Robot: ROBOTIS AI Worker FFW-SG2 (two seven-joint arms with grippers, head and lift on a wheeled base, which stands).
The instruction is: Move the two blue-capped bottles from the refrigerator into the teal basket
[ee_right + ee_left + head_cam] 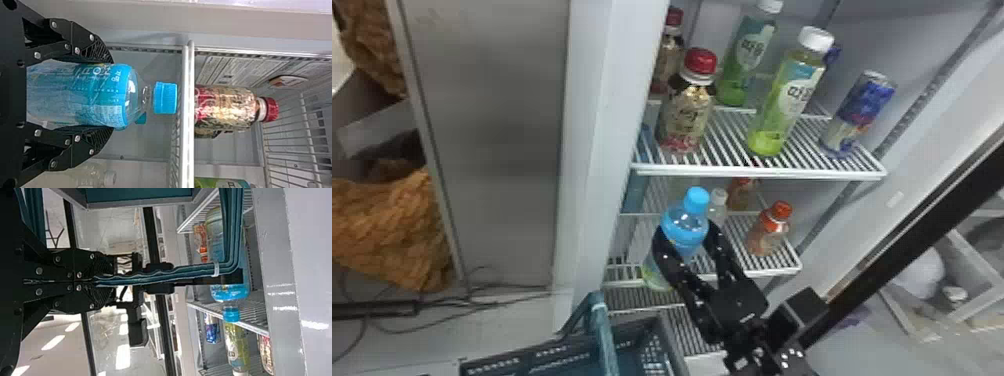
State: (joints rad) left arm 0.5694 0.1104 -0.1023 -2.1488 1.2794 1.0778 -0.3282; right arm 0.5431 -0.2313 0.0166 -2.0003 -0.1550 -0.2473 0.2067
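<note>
"Where's the blue-capped bottle (686, 230)?"
"Gripped by the right tool (111, 95) near the middle shelf (777, 273); in the head view, the basket (532, 353) lies at its seven o'clock. The left tool (105, 281) is closed on the handle (604, 340)."
"Handling?"
"Probably heavy, smooth, thin-walled: it could slip or dent. Grip mid-body, at three and nine o'clock, below the shoulder."

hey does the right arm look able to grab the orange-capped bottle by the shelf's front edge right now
Probably not: the right claw is clamped on a blue-capped bottle, which it would likely have to release first. The orange-capped bottle itself looks unobstructed.
</note>
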